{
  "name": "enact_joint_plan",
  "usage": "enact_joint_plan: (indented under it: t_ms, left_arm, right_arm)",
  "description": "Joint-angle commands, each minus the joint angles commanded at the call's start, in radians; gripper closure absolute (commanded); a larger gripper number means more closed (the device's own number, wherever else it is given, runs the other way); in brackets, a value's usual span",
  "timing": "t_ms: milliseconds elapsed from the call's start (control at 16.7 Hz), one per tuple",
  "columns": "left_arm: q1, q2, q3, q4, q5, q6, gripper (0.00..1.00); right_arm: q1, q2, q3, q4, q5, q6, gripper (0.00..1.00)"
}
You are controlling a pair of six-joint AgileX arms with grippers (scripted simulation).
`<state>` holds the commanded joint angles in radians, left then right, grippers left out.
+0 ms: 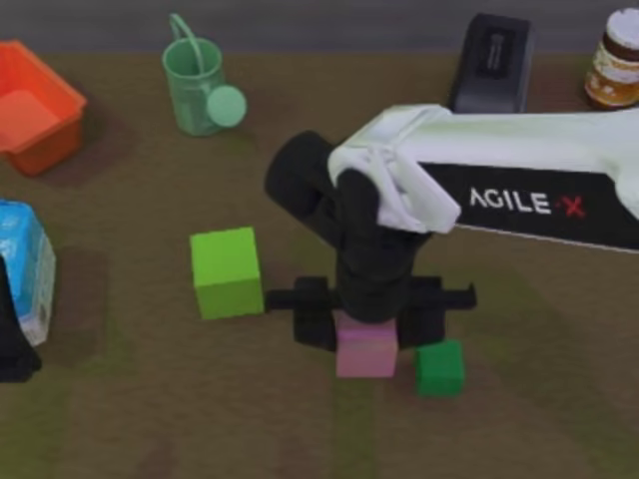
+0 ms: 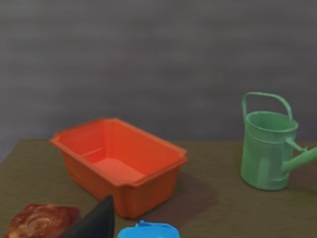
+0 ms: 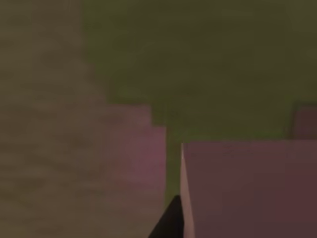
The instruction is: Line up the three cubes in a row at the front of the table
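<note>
The pink cube (image 1: 365, 351) rests on the brown table (image 1: 130, 419) toward the front. My right gripper (image 1: 366, 327) reaches down over it, with a black finger pressed against each side, shut on it. The right wrist view shows the pink cube (image 3: 247, 188) close up, with one dark fingertip (image 3: 171, 220) against its side. The small dark green cube (image 1: 439, 367) stands just right of the pink one. To its left and a little farther back is the large lime-green cube (image 1: 227, 271). My left gripper (image 1: 14, 349) stays parked at the table's left edge.
An orange bin (image 1: 35, 105) sits at the back left, with a green watering can (image 1: 200, 90) beside it. A blue-and-white pack (image 1: 25, 264) lies at the left edge. At the back right are a black device (image 1: 491, 65) and a brown jar (image 1: 614, 60).
</note>
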<state>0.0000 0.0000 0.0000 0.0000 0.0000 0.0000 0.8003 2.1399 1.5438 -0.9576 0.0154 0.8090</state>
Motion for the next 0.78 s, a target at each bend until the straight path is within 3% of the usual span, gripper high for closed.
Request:
enact_joint_plan:
  t_ms: [420,780]
  left_arm:
    - [0.000,0.000,0.000,0.000,0.000,0.000,0.00]
    - [0.000,0.000,0.000,0.000,0.000,0.000,0.00]
  right_arm:
    - [0.001,0.037,-0.059,0.093,0.002,0.004,1.00]
    - [0.001,0.037,-0.059,0.093,0.002,0.004,0.55]
